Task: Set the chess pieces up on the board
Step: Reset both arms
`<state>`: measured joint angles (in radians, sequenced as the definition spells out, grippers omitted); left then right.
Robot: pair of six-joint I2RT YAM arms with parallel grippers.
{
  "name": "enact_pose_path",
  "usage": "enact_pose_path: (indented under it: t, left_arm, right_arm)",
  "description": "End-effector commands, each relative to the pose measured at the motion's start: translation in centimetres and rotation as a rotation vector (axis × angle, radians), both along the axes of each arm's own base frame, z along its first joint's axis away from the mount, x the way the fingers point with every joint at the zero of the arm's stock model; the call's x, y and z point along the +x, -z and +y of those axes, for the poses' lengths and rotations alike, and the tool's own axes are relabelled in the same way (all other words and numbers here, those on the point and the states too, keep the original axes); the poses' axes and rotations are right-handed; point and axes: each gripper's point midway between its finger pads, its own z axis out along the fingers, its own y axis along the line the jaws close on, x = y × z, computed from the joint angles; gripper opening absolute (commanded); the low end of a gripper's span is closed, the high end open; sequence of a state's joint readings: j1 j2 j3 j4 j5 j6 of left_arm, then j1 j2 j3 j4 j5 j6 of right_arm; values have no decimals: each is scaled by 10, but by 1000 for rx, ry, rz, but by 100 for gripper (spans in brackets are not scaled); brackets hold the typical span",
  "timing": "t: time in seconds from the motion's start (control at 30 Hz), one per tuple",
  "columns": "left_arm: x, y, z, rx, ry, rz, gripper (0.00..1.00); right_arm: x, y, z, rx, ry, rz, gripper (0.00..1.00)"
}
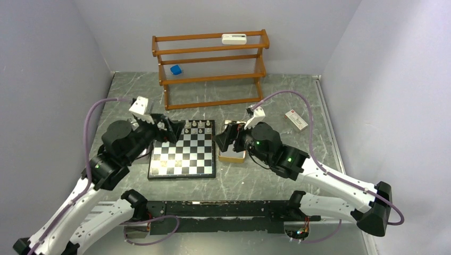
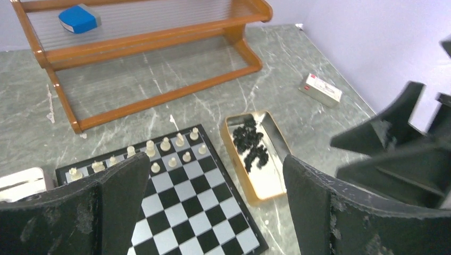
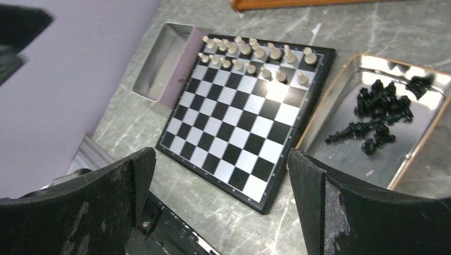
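Right pincer spread, empty; black chess pieces heaped in tray ahead-right of it, board straight ahead. Left pincer spread, empty. Pieces tiny, light, rigid, likely slippery: pinch mid-body, singly.

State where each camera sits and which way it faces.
Top external: high behind the arms, looking down at the board and wooden rack; both arms show.
Left wrist: at the board's left, facing the tray of black pieces; left gripper open.
Right wrist: right of the board, facing far-left across it; right gripper open.
Shared: both wrist views show board and tray.
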<state>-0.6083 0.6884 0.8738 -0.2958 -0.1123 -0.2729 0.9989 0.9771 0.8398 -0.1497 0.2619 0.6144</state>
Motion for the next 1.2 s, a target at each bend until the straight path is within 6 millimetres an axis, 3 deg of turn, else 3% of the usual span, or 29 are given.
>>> enact_pose_path:
  t: [0.0,0.13,0.27,0.57,1.17]
  left_arm:
    - [-32,38,4,55,81,118,99]
    - [-43,62,3,24,104,139,99]
    - [-48,51,-2,-42,141,76,99]
    - [-39,75,-12,21,162,165,99]
    - [-42,69,-7,11,149,127,99]
  right_arm:
    - [9,9,-9,-42,84,30,100]
    - [10,14,-10,-40,96,30,100]
    - [12,22,-15,-48,126,42,100]
    - [15,18,-21,-44,161,36,100]
    - [12,26,-15,-58,121,35,100]
